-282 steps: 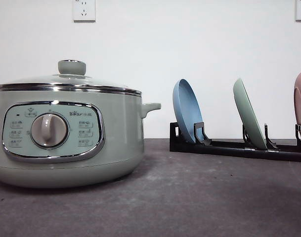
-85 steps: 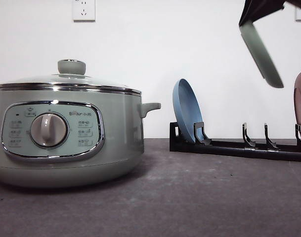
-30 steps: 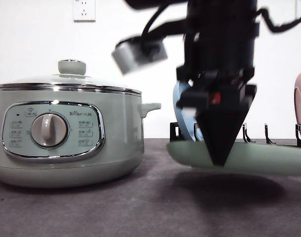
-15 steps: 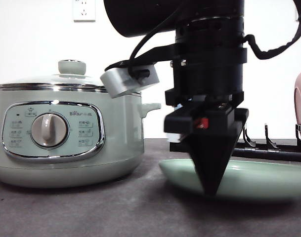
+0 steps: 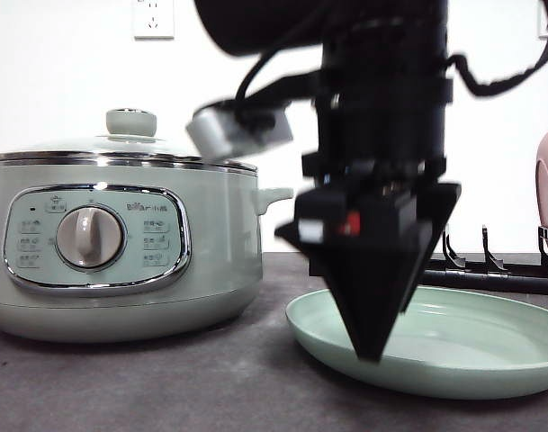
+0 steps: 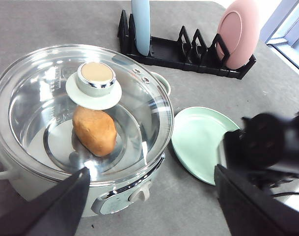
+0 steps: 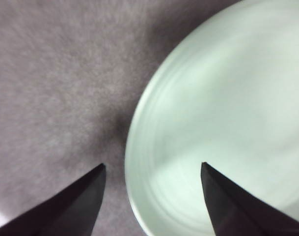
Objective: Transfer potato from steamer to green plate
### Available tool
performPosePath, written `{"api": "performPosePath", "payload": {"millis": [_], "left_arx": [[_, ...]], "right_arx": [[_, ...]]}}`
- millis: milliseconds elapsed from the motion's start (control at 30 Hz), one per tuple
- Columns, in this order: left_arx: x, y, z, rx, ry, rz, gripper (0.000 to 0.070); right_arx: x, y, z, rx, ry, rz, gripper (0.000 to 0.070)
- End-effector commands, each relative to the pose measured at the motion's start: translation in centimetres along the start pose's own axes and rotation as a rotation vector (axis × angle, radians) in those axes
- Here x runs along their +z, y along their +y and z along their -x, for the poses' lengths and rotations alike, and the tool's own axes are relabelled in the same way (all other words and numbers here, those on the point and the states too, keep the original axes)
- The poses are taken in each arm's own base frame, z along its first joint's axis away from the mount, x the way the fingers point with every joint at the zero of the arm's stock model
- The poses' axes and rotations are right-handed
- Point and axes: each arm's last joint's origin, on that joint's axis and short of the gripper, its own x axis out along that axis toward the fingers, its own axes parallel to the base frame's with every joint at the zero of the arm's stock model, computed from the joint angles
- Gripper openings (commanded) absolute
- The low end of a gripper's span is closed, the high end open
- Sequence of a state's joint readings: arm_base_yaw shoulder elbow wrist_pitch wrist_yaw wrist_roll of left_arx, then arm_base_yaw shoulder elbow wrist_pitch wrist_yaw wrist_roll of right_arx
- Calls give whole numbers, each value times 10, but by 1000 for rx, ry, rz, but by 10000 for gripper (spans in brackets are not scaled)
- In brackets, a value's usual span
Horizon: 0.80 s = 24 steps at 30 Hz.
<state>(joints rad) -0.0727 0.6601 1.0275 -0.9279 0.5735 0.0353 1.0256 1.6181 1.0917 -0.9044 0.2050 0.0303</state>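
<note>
The steamer (image 5: 121, 247) is the landmark here. It sits on the grey table (image 5: 166, 387) with its glass lid (image 6: 85, 105) on, and through the glass the potato (image 6: 94, 131) lies on the bottom of the pot, just beneath the lid knob (image 6: 95, 77) and a little to one side of the middle.

To the right of the steamer, near its base but not touching it, the green plate (image 5: 435, 346) lies flat on the table — a narrow strip of bare cloth shows between the pot's wall and the plate's rim. The right gripper (image 5: 371, 346) hangs over the plate's near-left edge, its black fingers (image 7: 70, 206) spread apart with nothing between them; in the right wrist view the rim of the plate runs between the two tips, one over the cloth and one over the plate.

Behind the plate, further from the steamer, stands the black rack (image 6: 183, 51) with the blue plate (image 6: 141, 24) upright at the end nearest the steamer and the pink dish (image 6: 237, 34) at the far end; the slots between them are vacant.

The left gripper (image 6: 149, 201) hovers above the steamer's front edge, jaws wide open and holding nothing. The table in front of the steamer and the plate is open.
</note>
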Motion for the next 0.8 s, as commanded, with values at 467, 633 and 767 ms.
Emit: {"api": "performPosePath", "payload": {"millis": [467, 633, 767], "left_arx": [[6, -3, 4, -3, -23, -21, 515], [6, -3, 4, -3, -23, -21, 515], [6, -3, 4, -3, -22, -20, 515]], "right_arx": [[-24, -51, 129, 67, -546, -136, 384], [-32, -73, 154, 208, -708, -179, 384], [-35, -87, 162, 369, -784, -174, 384]]}}
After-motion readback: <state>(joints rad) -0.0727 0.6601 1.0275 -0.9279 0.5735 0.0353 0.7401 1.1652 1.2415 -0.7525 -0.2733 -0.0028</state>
